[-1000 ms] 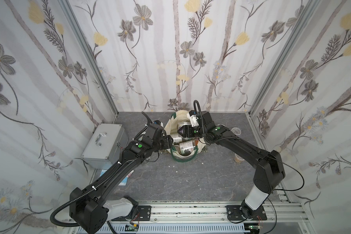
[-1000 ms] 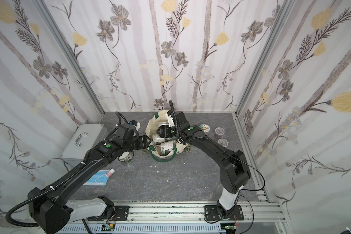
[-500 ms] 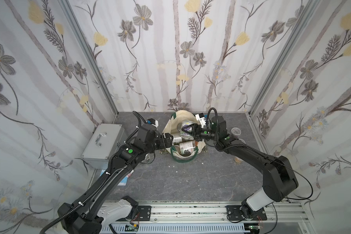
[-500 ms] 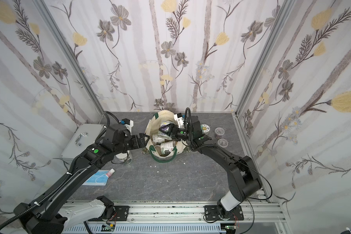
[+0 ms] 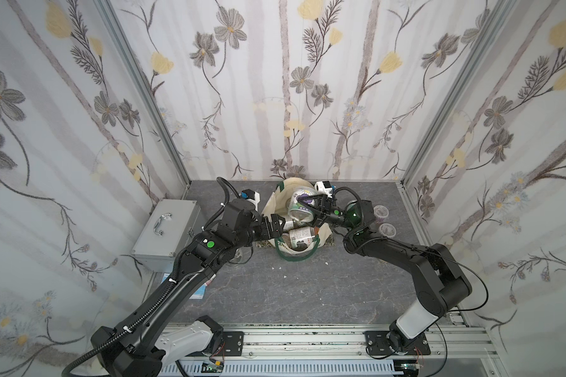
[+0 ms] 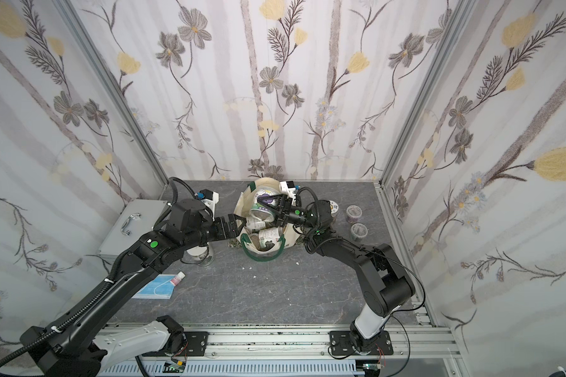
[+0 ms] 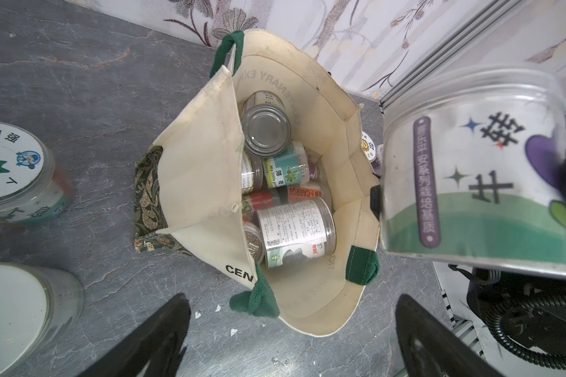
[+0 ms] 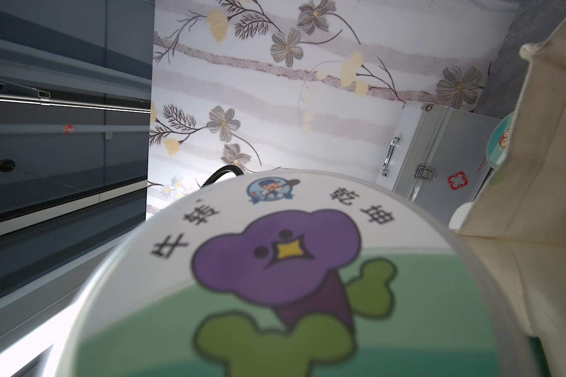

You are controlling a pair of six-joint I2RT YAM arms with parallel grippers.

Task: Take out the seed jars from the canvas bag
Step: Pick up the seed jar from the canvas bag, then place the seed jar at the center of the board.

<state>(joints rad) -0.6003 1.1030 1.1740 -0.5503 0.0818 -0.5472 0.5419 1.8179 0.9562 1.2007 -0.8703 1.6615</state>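
While the canvas bag (image 5: 273, 204) stands open, the right gripper (image 5: 305, 210) clasps a purple-flower seed jar (image 5: 294, 209) just above the bag's mouth. The jar is tipped on its side, its long axis near level, with the lid toward the right wrist and the base toward the left gripper (image 5: 279, 227). That gripper hangs spread and empty at the bag's rim. More seed jars (image 7: 294, 231) lie inside.

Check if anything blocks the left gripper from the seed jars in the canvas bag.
Nothing covers the seed jars; the canvas bag gapes open before the left gripper. The held jar in the right gripper hangs aside.
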